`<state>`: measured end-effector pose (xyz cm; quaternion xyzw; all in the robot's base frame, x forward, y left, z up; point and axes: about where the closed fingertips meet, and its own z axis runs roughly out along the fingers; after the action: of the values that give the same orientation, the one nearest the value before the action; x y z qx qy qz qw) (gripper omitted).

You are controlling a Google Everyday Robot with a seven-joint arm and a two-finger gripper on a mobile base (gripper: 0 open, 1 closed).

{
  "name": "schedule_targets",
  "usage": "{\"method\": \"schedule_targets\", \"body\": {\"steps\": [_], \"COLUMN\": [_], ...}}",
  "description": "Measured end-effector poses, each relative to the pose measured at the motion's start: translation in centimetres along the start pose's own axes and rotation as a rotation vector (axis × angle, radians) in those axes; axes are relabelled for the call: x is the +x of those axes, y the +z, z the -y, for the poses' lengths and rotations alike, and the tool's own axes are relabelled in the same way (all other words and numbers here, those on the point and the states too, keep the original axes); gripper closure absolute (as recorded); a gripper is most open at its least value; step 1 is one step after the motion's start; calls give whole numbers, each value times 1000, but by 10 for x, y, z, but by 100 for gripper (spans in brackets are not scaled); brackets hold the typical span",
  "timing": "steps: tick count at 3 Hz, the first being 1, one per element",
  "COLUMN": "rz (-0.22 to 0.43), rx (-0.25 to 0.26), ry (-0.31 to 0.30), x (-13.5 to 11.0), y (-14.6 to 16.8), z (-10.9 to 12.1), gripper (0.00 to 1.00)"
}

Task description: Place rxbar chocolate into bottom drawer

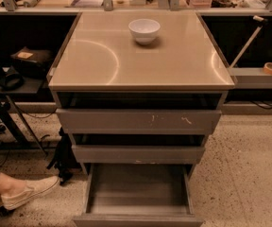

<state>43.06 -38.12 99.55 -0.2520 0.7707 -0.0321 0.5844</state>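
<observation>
Your gripper is out of this view, so you cannot tell whether it is released, clenched, or grasping anything. The chocolate bar does not show either, and you cannot tell where it is.

What you do see, straight ahead and lowest in the view, is the bottom drawer (138, 193). It is pulled well out toward you, with its grey floor and side walls open to view and its plain front cut off by the lower edge. Just above it sits the middle drawer (138, 153), out only a little, with a dark gap over it. Above that is the top drawer (138, 121), a bit wider, with pale scuff marks on the right half of its front and another dark gap between it and the cabinet top (140, 65).

The cabinet top is smooth, tan and glossy. A white bowl (144, 30) stands upright on it, near the far edge and about midway across.

To the left of the cabinet, a person's foot in a light shoe (25, 193) rests on the speckled floor (244, 174), and a black bag (63, 157) sits against the cabinet's lower left side. To the right, a roll of tape (271, 68) lies on a low shelf, and a pale stick (247, 39) leans just beside the cabinet top's corner.
</observation>
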Motion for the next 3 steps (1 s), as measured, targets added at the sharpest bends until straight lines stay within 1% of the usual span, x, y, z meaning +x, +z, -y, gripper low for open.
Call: {"method": "schedule_targets", "body": {"steps": [1, 2, 3], "rz": [61, 56, 27], "rx": [19, 93, 100], "ry": [76, 139, 119], "x": [37, 107, 176], "y": [7, 13, 37], "z": [-47, -84, -149], "gripper": [100, 100, 100]}}
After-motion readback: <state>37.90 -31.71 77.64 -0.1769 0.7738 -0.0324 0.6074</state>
